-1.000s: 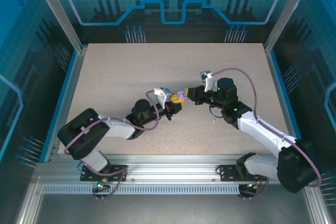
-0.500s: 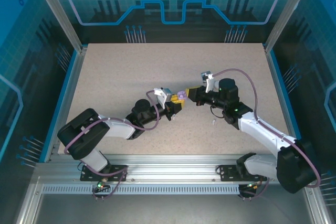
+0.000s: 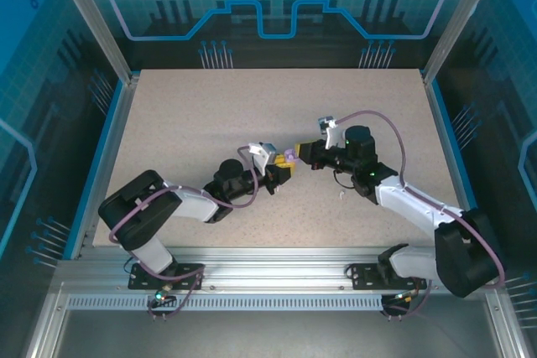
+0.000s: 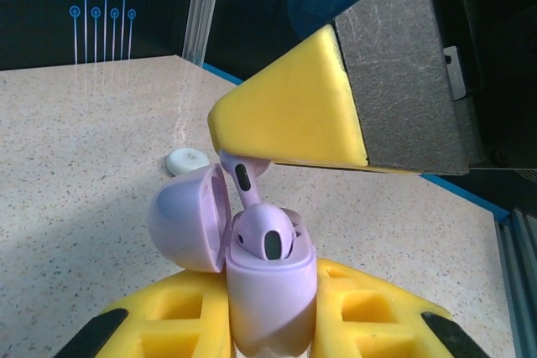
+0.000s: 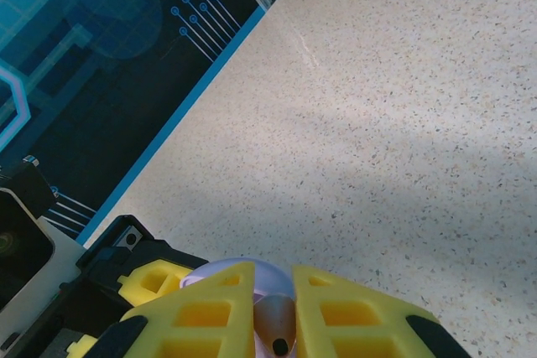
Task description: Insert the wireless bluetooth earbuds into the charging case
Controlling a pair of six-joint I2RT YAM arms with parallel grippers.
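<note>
The pale purple charging case (image 4: 270,291) stands upright with its lid (image 4: 186,220) swung open to the left. My left gripper (image 4: 270,312) is shut on the case's lower body. One purple earbud (image 4: 267,236) sits in the case. A second purple earbud (image 4: 243,182) hangs stem-first just above the case's open top. My right gripper (image 5: 274,312) is shut on that earbud (image 5: 275,329), and its yellow finger (image 4: 294,115) looms over the case. In the top view the left gripper (image 3: 284,171) and right gripper (image 3: 298,153) meet at the case (image 3: 289,158) mid-table.
A small white round object (image 4: 186,161) lies on the speckled table beyond the case. A tiny white piece (image 3: 342,196) lies on the table below the right forearm. Blue walls and metal posts (image 3: 113,56) ring the table.
The two grippers have come down slightly. Neither gripper has shifted sideways. Both grips are unchanged.
</note>
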